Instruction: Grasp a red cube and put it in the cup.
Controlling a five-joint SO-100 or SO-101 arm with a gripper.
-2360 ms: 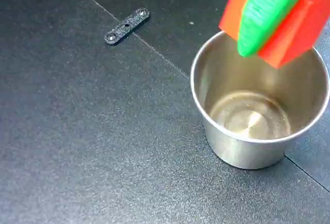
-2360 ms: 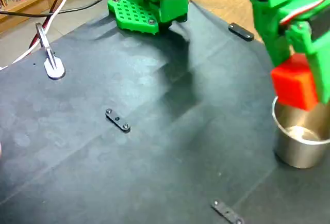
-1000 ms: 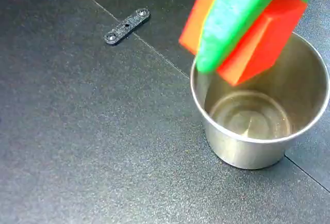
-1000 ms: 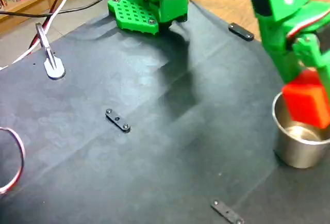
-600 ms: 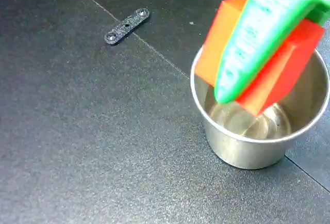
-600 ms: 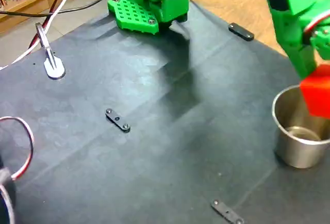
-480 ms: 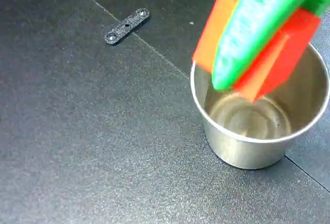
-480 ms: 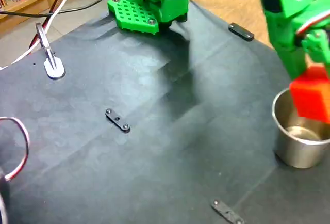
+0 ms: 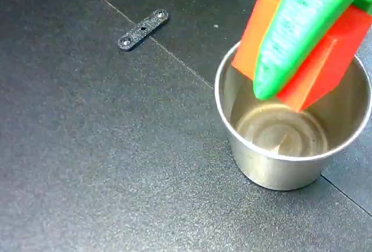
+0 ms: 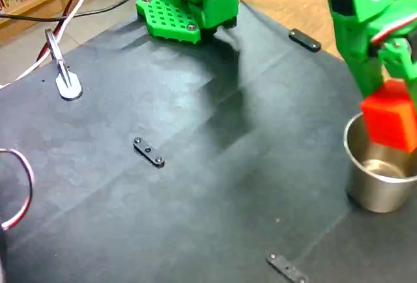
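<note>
Gripper: I'm clamping the red cube, green finger crossing its face.
Cube: it's hanging over the cup, toward the mouth's 12 o'clock.
Cup: standing upright, nothing inside.
Release: I'm centring first, then lowering before opening, I reckon, so no corner clips the rim.

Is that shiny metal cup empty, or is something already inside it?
Empty. The cup's bare steel bottom shows; the red cube hangs above its rim, clamped in the green gripper.

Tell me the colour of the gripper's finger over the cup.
Bright green, clearest in a fixed view, where the finger crosses the red cube.
</note>
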